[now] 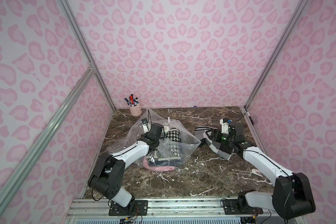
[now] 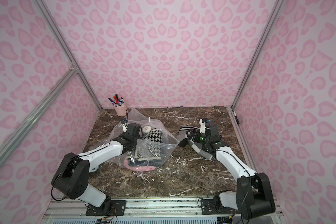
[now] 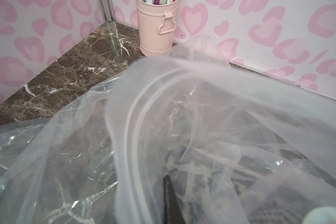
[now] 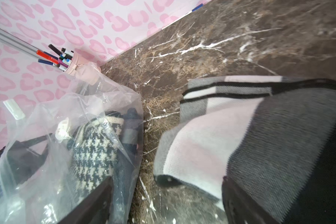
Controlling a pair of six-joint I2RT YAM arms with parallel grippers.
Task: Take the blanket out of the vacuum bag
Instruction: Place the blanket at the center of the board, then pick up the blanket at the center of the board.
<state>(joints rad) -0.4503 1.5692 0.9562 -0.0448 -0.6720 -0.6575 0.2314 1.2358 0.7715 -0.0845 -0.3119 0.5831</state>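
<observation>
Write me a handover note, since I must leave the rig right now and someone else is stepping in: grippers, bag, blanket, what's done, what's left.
Left gripper: shut, pinching the bag near its rim and holding the plastic up.
Right gripper: open, low over the blanket.
Blanket: grey striped, out of the bag, lying on the table beside it.
Done: blanket out and not gripped.
Left: let go of the bag. A houndstooth cloth and a pink cloth lie inside; whether they should come out, I cannot tell.
</observation>
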